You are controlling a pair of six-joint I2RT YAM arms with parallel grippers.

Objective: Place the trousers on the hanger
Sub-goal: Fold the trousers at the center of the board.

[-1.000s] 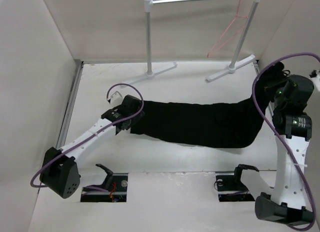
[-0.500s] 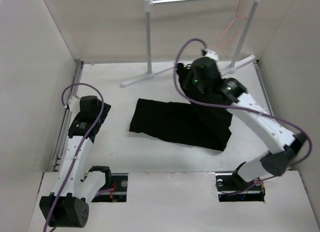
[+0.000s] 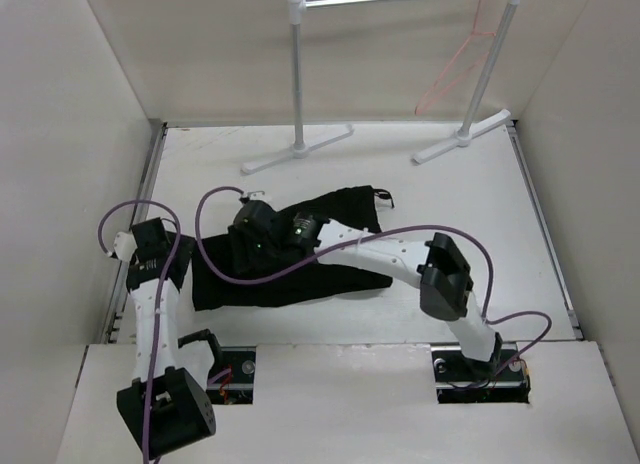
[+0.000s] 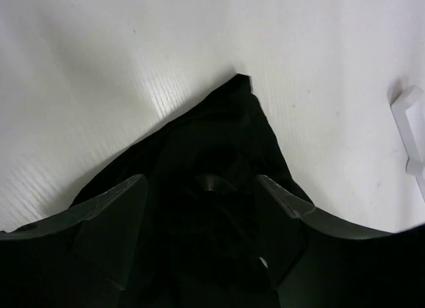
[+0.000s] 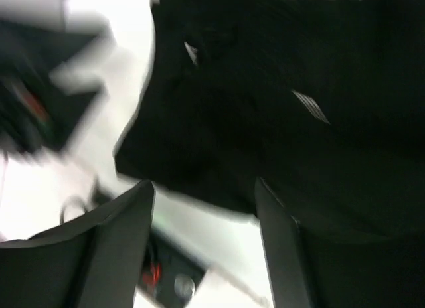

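The black trousers (image 3: pixel 320 239) lie folded in a flat heap on the white table, left of the middle. My right gripper (image 3: pixel 242 254) reaches across and hovers over their left part, open; in the blurred right wrist view (image 5: pixel 204 185) the cloth (image 5: pixel 265 89) lies beyond the fingers. My left gripper (image 3: pixel 180 266) is at the heap's left edge, open, with a pointed corner of the trousers (image 4: pixel 226 122) between and under its fingers (image 4: pixel 113 222). The pink-red hanger (image 3: pixel 455 69) hangs at the right end of the rack's bar, far from both grippers.
The white and silver rack (image 3: pixel 297 74) stands at the back with its feet (image 3: pixel 295 152) on the table. White walls close in the left (image 3: pixel 70 164) and right sides. Two base cutouts (image 3: pixel 225 369) sit at the near edge.
The trousers went from stretched long across the table to a folded heap further left. My right arm swung from the far right over to the heap's left part. My left arm drew back.
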